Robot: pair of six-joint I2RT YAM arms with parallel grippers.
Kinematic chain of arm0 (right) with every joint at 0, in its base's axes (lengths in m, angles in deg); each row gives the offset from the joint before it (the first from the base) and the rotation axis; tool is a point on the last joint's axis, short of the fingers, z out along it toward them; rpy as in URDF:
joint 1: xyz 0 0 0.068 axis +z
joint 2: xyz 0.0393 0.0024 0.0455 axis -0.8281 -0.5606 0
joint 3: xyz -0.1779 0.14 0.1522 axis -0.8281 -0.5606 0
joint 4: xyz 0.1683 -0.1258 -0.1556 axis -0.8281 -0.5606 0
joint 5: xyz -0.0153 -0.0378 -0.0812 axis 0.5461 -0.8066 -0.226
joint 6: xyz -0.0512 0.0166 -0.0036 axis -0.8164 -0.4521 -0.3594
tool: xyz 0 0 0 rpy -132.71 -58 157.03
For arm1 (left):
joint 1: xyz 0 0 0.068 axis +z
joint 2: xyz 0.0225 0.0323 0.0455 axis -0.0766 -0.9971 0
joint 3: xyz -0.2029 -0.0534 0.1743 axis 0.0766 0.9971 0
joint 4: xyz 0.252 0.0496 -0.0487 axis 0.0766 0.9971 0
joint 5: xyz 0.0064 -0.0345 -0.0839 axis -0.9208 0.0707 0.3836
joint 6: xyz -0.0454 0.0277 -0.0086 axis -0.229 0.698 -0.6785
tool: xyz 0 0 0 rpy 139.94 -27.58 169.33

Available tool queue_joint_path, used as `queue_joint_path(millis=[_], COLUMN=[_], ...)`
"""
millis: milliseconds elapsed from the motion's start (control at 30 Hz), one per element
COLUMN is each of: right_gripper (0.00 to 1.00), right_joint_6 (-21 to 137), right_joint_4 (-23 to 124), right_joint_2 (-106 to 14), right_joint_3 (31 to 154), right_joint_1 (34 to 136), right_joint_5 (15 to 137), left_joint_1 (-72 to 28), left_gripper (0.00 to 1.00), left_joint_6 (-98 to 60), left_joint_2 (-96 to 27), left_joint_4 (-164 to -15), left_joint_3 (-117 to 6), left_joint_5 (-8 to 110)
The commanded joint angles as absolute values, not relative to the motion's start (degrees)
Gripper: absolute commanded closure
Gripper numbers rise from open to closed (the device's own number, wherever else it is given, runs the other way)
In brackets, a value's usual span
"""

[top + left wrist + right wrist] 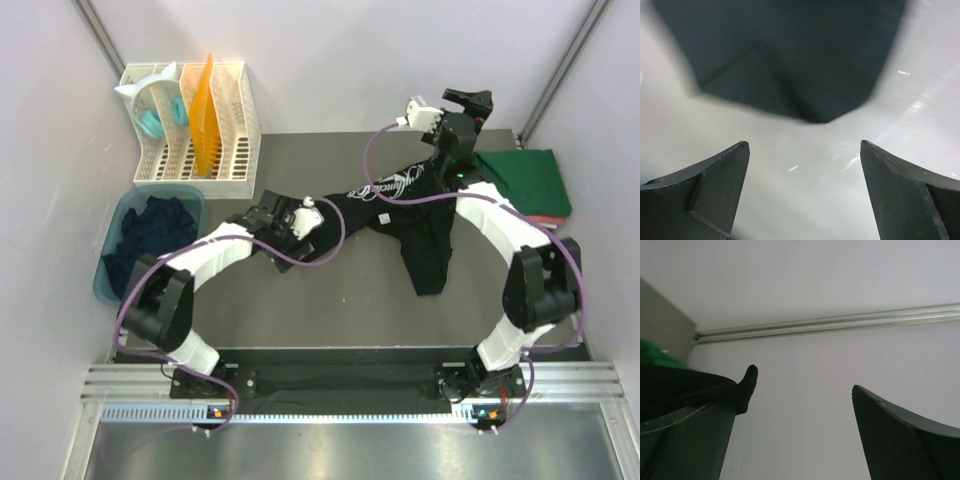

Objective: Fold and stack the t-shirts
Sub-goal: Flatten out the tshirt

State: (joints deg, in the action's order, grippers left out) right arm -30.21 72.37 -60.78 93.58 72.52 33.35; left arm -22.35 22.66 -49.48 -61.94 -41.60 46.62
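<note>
Draping over one of spread right fingers (pixel 905 440), black t-shirt (pixel 422 238), white script print (pixel 386 190) unreadable; left fingers (pixel 705 195) spread, empty

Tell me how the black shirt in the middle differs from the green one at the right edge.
The black shirt lies unfolded and rumpled, sprawled across the table; the green shirt is folded into a neat flat rectangle. The black shirt shows white lettering; the green shirt looks plain. Both are cloth shirts on the same table.
</note>
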Motion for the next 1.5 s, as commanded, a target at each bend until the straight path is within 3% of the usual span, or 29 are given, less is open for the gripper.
queue_joint_path(millis=[0, 200, 300, 400, 467, 633, 733, 800, 900, 1033, 1167, 1300, 1467], right_gripper=[0.06, 0.02, 0.0, 0.0, 0.02, 0.08, 0.1, 0.09, 0.05, 0.0, 0.0, 0.0, 0.0], right_joint_6=[-10.1, -6.7, -3.3, -13.0, -16.7, -6.6, -8.7, -6.1, 2.4, 0.1, -1.3, 0.5, 2.9], right_joint_4=[38.6, 24.2, 33.1, 55.0, 63.8, 60.4, 64.3, 55.9, 29.3, 11.0, 7.5, 3.8, 13.0], right_joint_2=[-51.7, -46.5, -48.7, -51.4, -56.5, -64.7, -63.5, -62.2, -59.8, -58.9, -56.6, -58.2, -61.7], right_joint_3=[95.4, 87.3, 83.4, 77.1, 80.1, 100.2, 99.0, 98.8, 103.2, 100.7, 96.9, 100.9, 98.5], right_joint_1=[74.5, 85.9, 88.3, 87.9, 84.4, 74.3, 72.9, 74.3, 77.7, 84.3, 88.8, 91.8, 100.8], right_joint_5=[45.8, 55.4, 46.6, 32.2, 25.8, 16.9, 16.2, 21.4, 39.3, 52.5, 61.6, 70.6, 69.0], left_joint_1=[-18.7, -13.4, -11.1, -10.5, -10.4, -10.5, -10.5, -10.5, -10.5, -10.5, -10.5, -10.5, -9.7], left_gripper=[0.03, 0.01, 0.01, 0.01, 0.01, 0.01, 0.01, 0.01, 0.01, 0.01, 0.01, 0.01, 0.01], left_joint_6=[15.7, 15.0, 14.3, 13.2, 12.7, 12.0, 12.5, 12.5, 12.6, 12.4, 12.6, 13.2, 12.8], left_joint_2=[-41.2, -33.2, -32.1, -31.0, -29.4, -27.8, -27.4, -27.4, -27.8, -28.2, -28.1, -27.8, -27.9], left_joint_4=[-66.4, -70.0, -67.6, -65.1, -64.6, -63.5, -63.5, -63.7, -63.4, -62.9, -62.9, -63.6, -66.4], left_joint_3=[-43.6, -43.0, -44.0, -44.0, -42.9, -42.1, -42.0, -42.0, -42.1, -42.4, -42.7, -42.3, -41.4], left_joint_5=[33.3, 24.4, 24.5, 25.2, 26.0, 25.8, 25.2, 24.8, 25.2, 26.1, 26.0, 23.7, 16.9])
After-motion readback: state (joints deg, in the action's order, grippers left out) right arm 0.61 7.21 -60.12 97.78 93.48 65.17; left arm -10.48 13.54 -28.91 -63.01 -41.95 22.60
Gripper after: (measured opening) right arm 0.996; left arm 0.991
